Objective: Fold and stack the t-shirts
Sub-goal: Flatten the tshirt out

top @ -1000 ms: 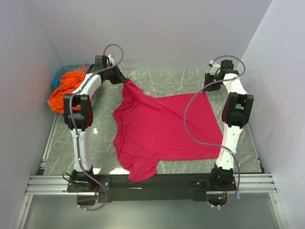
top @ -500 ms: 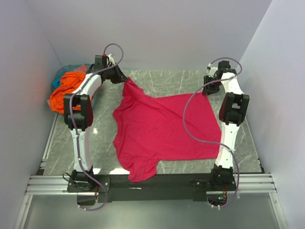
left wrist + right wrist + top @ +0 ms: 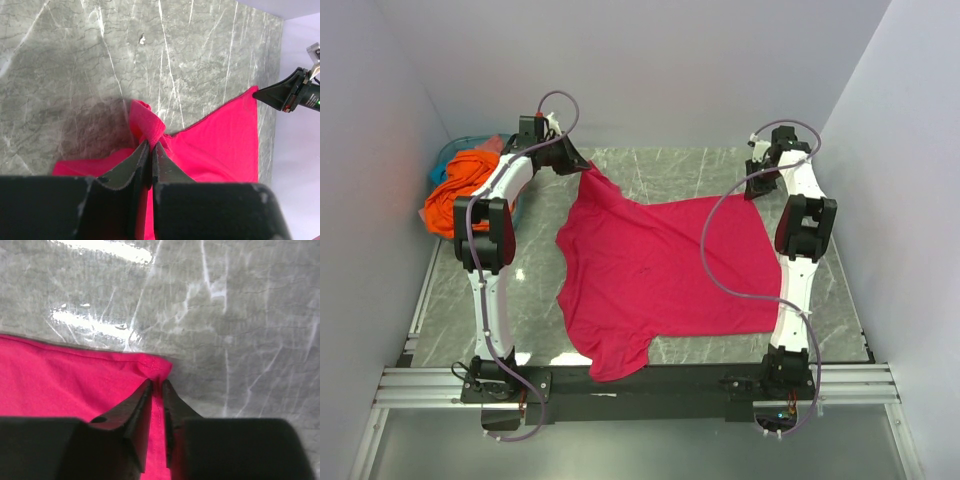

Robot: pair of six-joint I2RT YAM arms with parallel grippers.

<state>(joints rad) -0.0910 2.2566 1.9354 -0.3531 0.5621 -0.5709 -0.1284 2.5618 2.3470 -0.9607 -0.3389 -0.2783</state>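
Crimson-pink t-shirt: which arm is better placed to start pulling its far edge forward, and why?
Left, probably: left gripper is shut on a raised bunch of the crimson-pink t-shirt; right gripper is only now closing on a flat corner.

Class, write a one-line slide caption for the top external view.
Left gripper and right gripper pinch the far edge of the crimson-pink t-shirt on the table; orange t-shirt heaped in the basket.

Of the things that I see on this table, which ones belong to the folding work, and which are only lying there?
Belong to the work:
- crimson t-shirt, spread out, pinched along its far edge by the left gripper and the right gripper
- orange t-shirt, heaped at the far left

Only lying there:
- teal basket, under the orange t-shirt
- marble table
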